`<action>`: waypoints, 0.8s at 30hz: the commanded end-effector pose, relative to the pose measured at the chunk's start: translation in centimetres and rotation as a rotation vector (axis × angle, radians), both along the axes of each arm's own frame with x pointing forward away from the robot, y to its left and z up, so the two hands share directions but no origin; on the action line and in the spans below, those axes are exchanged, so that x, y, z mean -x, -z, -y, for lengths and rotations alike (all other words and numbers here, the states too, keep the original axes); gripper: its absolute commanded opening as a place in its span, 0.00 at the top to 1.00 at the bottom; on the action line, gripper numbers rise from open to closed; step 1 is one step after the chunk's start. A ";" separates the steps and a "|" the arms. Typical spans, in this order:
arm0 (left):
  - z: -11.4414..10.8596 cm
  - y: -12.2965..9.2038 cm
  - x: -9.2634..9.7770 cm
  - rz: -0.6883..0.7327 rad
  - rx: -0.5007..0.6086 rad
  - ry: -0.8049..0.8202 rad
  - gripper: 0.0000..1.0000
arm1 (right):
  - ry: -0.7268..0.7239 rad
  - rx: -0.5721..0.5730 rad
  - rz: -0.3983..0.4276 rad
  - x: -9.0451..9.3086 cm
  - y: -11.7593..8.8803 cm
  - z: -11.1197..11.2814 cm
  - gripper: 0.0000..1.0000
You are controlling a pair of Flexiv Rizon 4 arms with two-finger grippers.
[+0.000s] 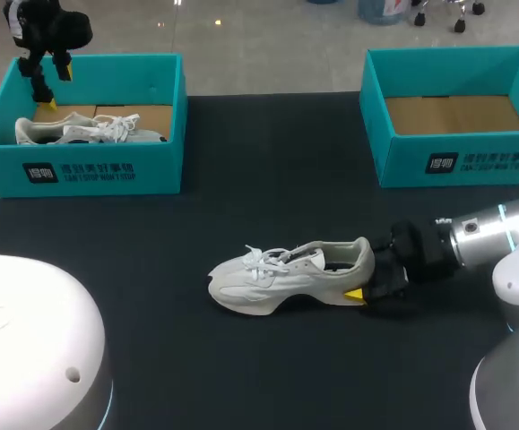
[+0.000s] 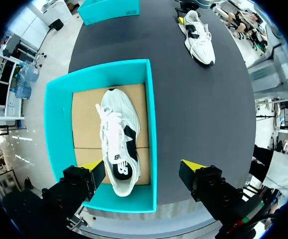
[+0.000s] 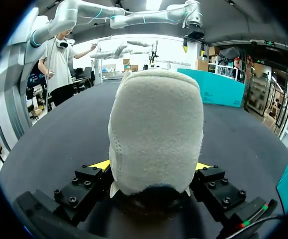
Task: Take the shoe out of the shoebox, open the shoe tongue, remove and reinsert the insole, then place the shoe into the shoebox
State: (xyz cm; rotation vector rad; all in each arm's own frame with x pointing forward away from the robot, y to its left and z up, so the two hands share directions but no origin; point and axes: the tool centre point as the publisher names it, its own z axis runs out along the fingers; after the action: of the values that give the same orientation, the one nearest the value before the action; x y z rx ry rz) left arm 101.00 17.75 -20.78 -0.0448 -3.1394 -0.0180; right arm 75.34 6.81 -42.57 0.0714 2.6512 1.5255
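Observation:
A white shoe point(image 1: 277, 278) lies on its sole on the black table, toe to the left. My right gripper point(image 1: 367, 282) holds its heel from behind. In the right wrist view the padded heel point(image 3: 156, 129) fills the gap and both yellow tips press its sides, so my right gripper point(image 3: 152, 167) is shut on it. A second white shoe point(image 1: 80, 130) lies inside the teal shoebox point(image 1: 89, 170) at the back left. My left gripper point(image 1: 55, 85) hangs open above that box. From the left wrist, one finger is over the box floor beside the shoe point(image 2: 116, 144) and the other lies outside the box wall point(image 2: 151, 124).
A second teal shoebox point(image 1: 456, 161) with a bare cardboard floor stands at the back right. The black table between the two boxes and in front of the shoe holds nothing else.

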 end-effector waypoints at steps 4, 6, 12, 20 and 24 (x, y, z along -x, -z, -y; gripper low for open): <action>4.0 -0.2 2.2 0.008 0.033 -0.260 0.00 | 0.001 0.002 0.001 0.0 0.2 -0.2 1.00; 4.8 -0.5 2.7 0.016 0.035 -0.304 0.00 | 0.001 0.002 0.001 0.0 0.2 -0.2 1.00; 7.3 -0.8 3.8 0.011 0.025 -0.415 0.00 | 0.001 0.002 0.001 0.0 0.2 -0.2 1.00; 11.9 -0.1 5.1 0.018 -0.062 -0.620 0.00 | 0.001 0.002 0.001 0.0 0.2 -0.2 1.00; 14.2 0.0 5.9 0.031 -0.058 -0.653 0.00 | 0.001 0.002 0.001 0.0 0.2 -0.2 1.00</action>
State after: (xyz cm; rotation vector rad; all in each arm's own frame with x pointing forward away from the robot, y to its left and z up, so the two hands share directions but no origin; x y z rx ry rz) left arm 95.35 5.09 -20.75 0.9619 -2.9958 -0.0485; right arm 75.35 6.82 -42.57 0.0712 2.6512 1.5255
